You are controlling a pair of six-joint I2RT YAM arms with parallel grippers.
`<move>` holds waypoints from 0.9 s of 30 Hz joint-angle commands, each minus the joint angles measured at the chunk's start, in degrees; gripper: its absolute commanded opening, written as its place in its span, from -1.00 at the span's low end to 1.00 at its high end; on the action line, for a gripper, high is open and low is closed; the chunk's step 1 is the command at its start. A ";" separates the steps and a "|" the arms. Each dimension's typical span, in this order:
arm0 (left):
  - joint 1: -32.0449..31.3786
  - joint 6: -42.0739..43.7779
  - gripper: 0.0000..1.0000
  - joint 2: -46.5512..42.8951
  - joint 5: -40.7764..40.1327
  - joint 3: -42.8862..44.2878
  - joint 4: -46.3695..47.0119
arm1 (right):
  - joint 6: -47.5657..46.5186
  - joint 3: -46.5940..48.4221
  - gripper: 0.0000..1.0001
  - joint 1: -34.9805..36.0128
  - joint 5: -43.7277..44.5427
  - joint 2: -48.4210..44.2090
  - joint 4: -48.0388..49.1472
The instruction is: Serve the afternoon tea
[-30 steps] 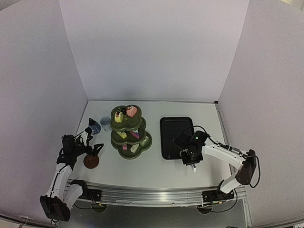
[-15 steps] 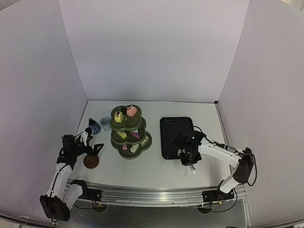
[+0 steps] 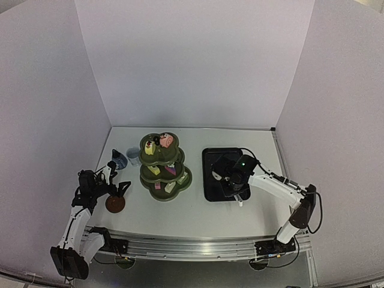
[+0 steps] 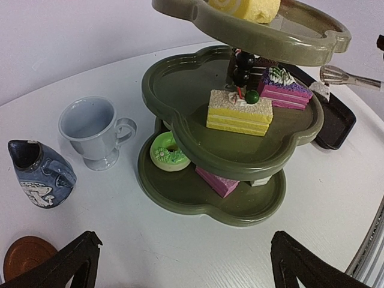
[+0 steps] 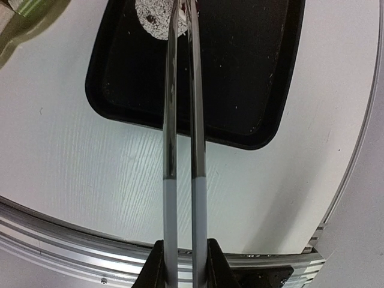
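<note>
The dark green three-tier stand point(image 3: 165, 172) point(image 4: 240, 211) carries pastries: a yellow cake slice point(image 4: 239, 112), a purple slice point(image 4: 283, 90), a green doughnut point(image 4: 168, 152) and a pink slice point(image 4: 219, 180). A white cup point(image 4: 96, 129) point(image 3: 133, 156) and a small blue jug point(image 4: 39, 174) point(image 3: 119, 159) stand left of it. My left gripper point(image 3: 119, 176) point(image 4: 183, 252) is open and empty, near the stand's left side. My right gripper point(image 3: 234, 181) point(image 5: 185, 252) is shut on metal tongs point(image 5: 183, 120), whose tips pinch a round speckled white pastry point(image 5: 155, 18) over the black tray.
The black rectangular tray point(image 3: 211, 183) point(image 5: 252, 72) lies right of the stand. A brown coaster point(image 3: 115, 204) point(image 4: 24, 255) sits by the left gripper. The metal rail point(image 5: 72, 240) runs along the table's near edge. White walls enclose three sides.
The right arm has swung left and farther in, from the tray's near right corner to over the tray, and its jaws have squeezed the tongs tighter. The left arm has not moved.
</note>
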 commanded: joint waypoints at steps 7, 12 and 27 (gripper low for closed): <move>-0.21 1.06 0.99 -0.25 -0.74 0.19 1.37 | -10.04 19.16 -1.00 4.92 17.84 2.16 -15.53; -0.20 1.15 0.99 -0.13 -0.93 0.76 1.13 | -18.26 31.58 -1.00 9.69 30.34 5.42 -15.57; -0.20 -0.36 0.99 -2.13 -1.74 1.83 -0.60 | -40.66 36.29 -1.00 18.46 26.50 8.23 -0.16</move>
